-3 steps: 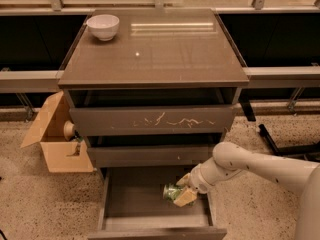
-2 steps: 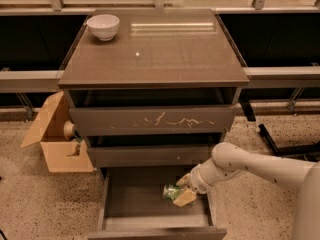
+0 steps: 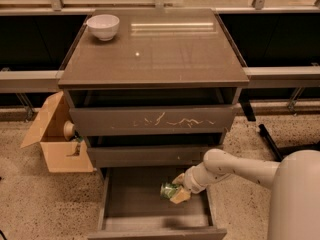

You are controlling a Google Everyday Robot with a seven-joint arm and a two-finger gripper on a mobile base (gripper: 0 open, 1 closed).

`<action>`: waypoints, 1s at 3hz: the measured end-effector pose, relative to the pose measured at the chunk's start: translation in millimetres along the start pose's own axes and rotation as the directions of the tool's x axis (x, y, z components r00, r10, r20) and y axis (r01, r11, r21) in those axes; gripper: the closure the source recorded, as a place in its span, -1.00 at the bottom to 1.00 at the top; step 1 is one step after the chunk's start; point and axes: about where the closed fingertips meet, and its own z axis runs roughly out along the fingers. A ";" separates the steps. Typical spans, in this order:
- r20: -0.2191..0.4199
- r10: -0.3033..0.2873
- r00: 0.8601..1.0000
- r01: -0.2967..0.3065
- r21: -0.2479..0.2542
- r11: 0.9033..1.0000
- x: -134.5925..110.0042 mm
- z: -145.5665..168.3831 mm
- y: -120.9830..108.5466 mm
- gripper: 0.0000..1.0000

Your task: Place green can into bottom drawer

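- the gripper (image 3: 176,188) is down inside the open bottom drawer (image 3: 134,200), over the right half of its grey floor.
- its two tan fingers (image 3: 180,196) are closed on the green can (image 3: 167,190) — one above it, one below, with the can sticking out to the left.
- the green can is inside the drawer space, near the right wall; whether it touches the floor i cannot tell.
- the white arm (image 3: 235,167) reaches in from the right edge of the view, angled down and to the left across the drawer's right side.
- the bottom drawer is pulled well out, its flat front at the lower edge of the view.
- the middle drawer (image 3: 145,155) and the white-scratched top drawer (image 3: 150,120) both stand a little out from the cabinet.
- a white bowl (image 3: 103,26) sits upright on the back left corner of the cabinet top (image 3: 165,59) — well apart from the can.
- an open cardboard box (image 3: 57,146) stands on the speckled floor just beside the cabinet's left side.
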 end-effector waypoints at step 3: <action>0.149 0.010 0.989 -0.010 -0.002 1.000 46.3 93.1 -50.3 0.79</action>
